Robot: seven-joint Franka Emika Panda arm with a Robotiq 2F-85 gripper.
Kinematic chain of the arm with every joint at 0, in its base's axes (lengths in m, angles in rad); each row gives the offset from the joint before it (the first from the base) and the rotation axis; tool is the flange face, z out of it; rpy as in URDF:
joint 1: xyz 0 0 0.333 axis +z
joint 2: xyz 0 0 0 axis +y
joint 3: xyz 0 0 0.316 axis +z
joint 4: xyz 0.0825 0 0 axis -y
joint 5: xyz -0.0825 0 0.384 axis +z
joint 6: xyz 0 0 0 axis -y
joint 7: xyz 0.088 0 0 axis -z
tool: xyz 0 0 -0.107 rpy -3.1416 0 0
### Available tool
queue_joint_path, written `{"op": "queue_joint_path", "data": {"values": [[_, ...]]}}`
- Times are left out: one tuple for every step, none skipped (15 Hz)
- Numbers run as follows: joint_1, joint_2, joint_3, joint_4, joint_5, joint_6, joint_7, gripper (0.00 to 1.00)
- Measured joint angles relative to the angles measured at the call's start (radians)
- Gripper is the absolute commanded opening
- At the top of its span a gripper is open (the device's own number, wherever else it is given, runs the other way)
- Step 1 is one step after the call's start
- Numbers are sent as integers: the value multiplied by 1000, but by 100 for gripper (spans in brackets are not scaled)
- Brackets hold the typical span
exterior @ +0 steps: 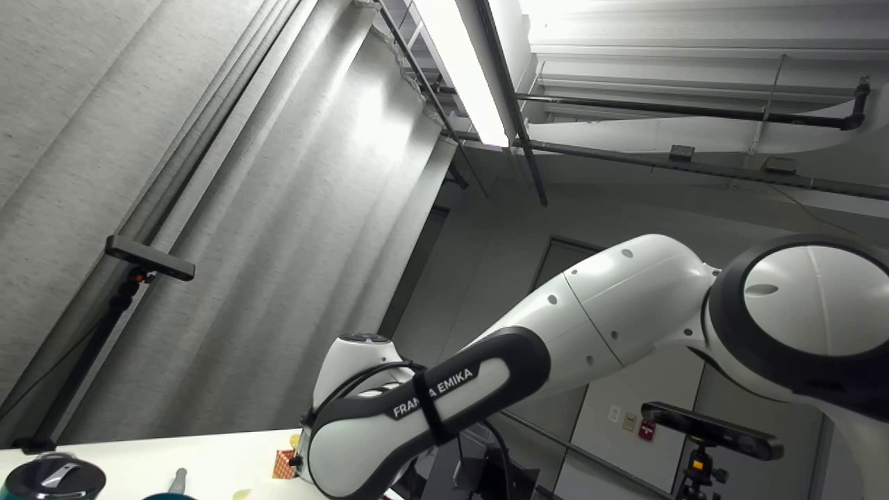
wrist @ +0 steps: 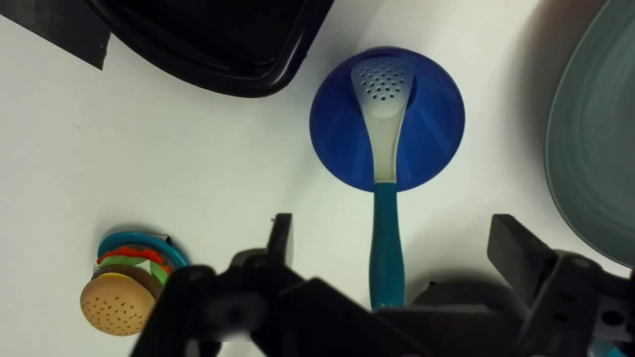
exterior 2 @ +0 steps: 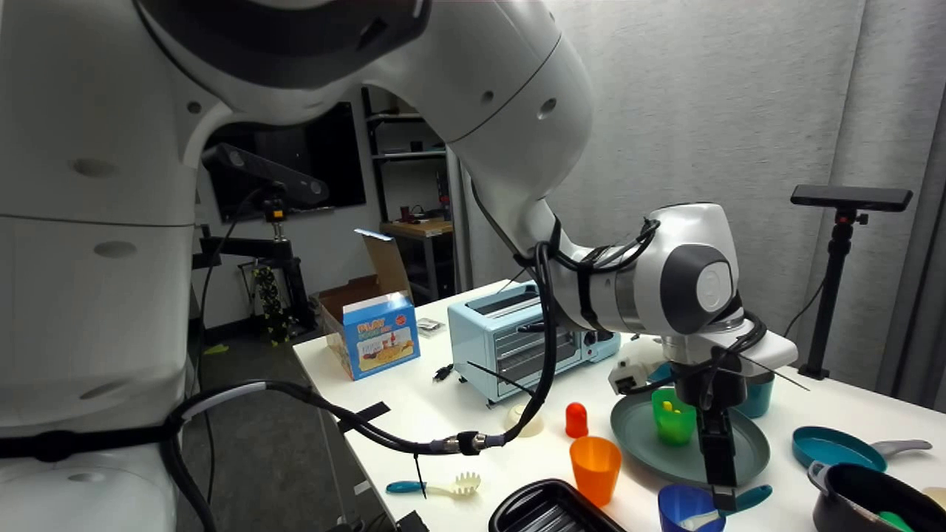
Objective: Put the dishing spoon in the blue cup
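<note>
The dishing spoon (wrist: 387,243) has a pale perforated head and a teal handle. Its head lies within the rim of the blue cup (wrist: 337,134), while the handle leans out over the edge on the gripper's side. In the wrist view my gripper (wrist: 393,223) is open, with wide gaps between the handle and both fingers (wrist: 516,248). The handle's end is hidden behind the gripper body. An exterior view also has the blue cup (exterior 2: 676,506) at the bottom edge, with the spoon (exterior 2: 755,496) tilted in it and the gripper (exterior 2: 723,495) over the handle.
A black tray (wrist: 292,62) and a grey-green plate (wrist: 560,148) flank the cup. Nearby stand an orange cup (exterior 2: 596,469), a green cup (exterior 2: 672,425) on the plate, and a dark pot (exterior 2: 850,484). A toy burger (wrist: 116,302) lies in the wrist view.
</note>
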Motion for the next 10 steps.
{"op": "queue_joint_path", "data": {"values": [[0,-1,1,-1,6,0,-13,100],[0,-1,3,-1,12,0,-24,100],[1,-2,4,-1,16,0,-35,100],[3,-2,6,-2,19,0,-46,100],[6,-2,8,-2,22,0,-57,100],[10,-3,10,-3,24,0,-67,100],[15,-5,12,-4,25,0,-76,100],[21,-7,14,-6,26,0,-83,100],[28,-11,16,-9,26,0,-90,100],[34,-14,18,-14,26,0,-95,100]]}}
